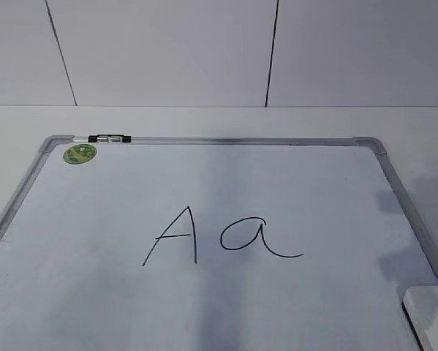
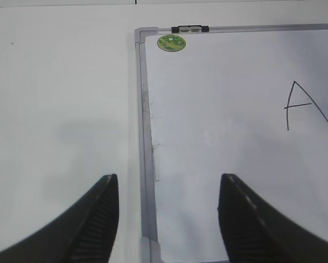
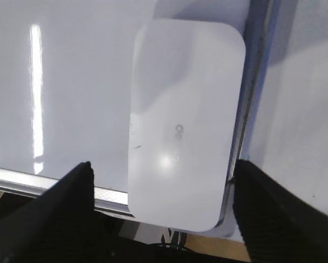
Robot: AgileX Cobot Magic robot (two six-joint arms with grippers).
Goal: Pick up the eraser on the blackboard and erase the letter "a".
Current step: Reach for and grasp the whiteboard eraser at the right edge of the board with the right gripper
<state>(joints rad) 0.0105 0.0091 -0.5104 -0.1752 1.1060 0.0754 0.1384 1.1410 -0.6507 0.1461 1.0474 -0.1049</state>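
Right now the right end effector (image 3: 161, 213) is spread wide and hangs above the eraser (image 3: 183, 123), one finger on each long side, not touching it. Eraser lies flat at the board's corner, its right edge running along the frame of the blackboard (image 3: 250, 104); in the exterior view the eraser (image 1: 431, 311) shows only as a white block at the bottom right. Grasp not made yet, I'd say. Main risk: the finger right of the eraser looks lined up over the frame rather than the gap beside the block, so coming straight down could land it on the metal rail and tip or skid the eraser instead of bracketing it. Second risk: glossy surface, smooth plastic; an uneven squeeze could pop the block out sideways. Left end effector (image 2: 169, 219) also spread, holding nothing, straddling the board's left frame rail with the bare tabletop (image 2: 59, 98) under its left finger. Letter "a" (image 1: 257, 238) sits well ahead and to the left of the right end effector, just beside the capital "A" (image 1: 173, 235). A wide wipe there could smear the capital too, given how close the two strokes are.
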